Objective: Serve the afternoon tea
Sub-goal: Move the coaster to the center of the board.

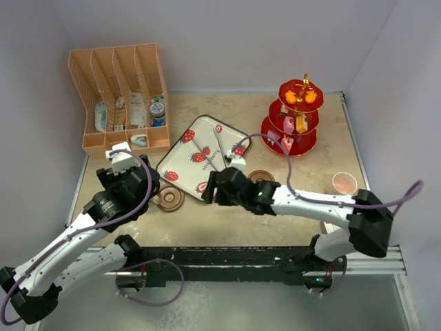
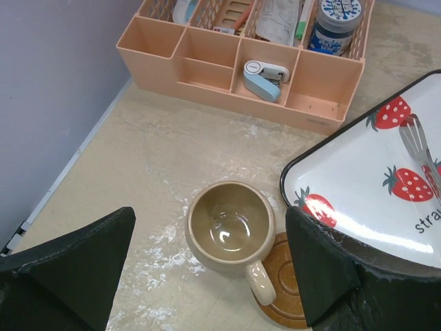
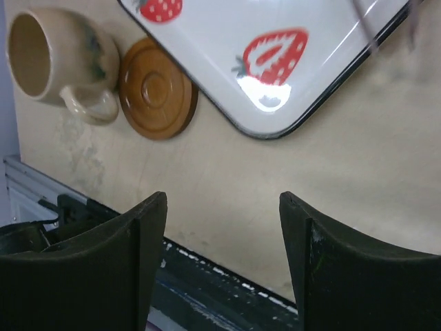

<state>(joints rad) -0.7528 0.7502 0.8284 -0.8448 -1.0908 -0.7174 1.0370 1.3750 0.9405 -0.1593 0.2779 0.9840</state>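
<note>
The left fingers (image 2: 76,269) stand wide apart and empty, straddling the tan mug (image 2: 231,227) below them. The right fingers (image 3: 103,262) are open too, holding nothing, over bare counter (image 3: 344,172) by the strawberry tray (image 3: 227,34). The mug stands upright and empty, near left, just beside its brown saucer (image 2: 289,300), its handle overhanging the rim. I'd worry a crooked pinch catches that handle and tips the mug against the tray.
</note>
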